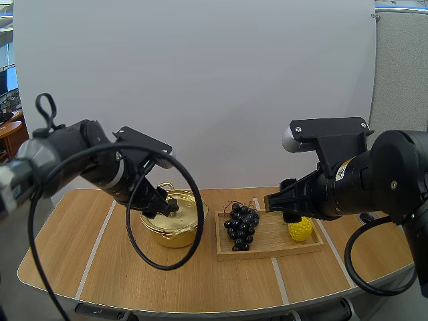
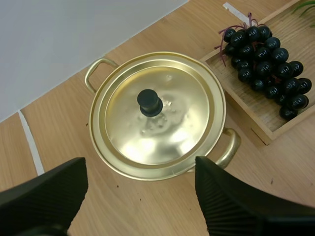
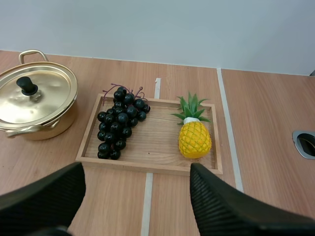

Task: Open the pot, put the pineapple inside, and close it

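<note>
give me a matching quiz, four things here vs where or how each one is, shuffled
1 lid
2 grapes
3 pineapple
4 left pincer

a on the tray, at the end away from the pot
b open, above the lid
c closed on the pot
d on the tray, at the end beside the pot

Pairs: 1-c, 2-d, 3-a, 4-b

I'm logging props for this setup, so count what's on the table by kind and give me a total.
Lidded pot: 1
Fruit: 2, the bunch of grapes and the pineapple
Wooden tray: 1
Total: 4
</note>
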`<state>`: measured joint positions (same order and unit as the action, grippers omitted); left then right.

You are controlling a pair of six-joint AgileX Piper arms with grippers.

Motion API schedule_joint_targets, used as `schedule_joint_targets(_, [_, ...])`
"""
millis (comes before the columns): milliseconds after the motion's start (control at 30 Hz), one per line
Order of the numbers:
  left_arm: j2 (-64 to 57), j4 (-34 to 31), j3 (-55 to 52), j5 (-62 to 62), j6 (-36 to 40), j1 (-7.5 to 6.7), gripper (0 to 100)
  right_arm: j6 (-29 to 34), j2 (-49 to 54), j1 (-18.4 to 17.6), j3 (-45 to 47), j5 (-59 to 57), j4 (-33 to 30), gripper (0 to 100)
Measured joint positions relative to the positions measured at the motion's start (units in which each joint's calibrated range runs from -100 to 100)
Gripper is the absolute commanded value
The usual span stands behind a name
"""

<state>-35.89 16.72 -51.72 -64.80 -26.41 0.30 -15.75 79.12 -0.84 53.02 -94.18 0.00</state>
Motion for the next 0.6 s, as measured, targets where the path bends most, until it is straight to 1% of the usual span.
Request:
schedule_joint_targets(167, [3.73, 0.53, 4.11, 0.00, -1.54, 0.00, 100, 0.00, 0.00, 0.00, 0.00, 0.00, 0.00, 100])
schedule_joint_targets(300, [10.42, 0.63, 11.74, -2.95, -3.68, 0.00, 100, 0.00, 0.00, 0.00, 0.00, 0.00, 0.00, 100])
schedule_joint_targets(600, [25.08, 0.92, 27.63, -15.02, -4.94, -0.09, 100, 0.00, 0.00, 0.00, 0.00, 0.00, 0.00, 100])
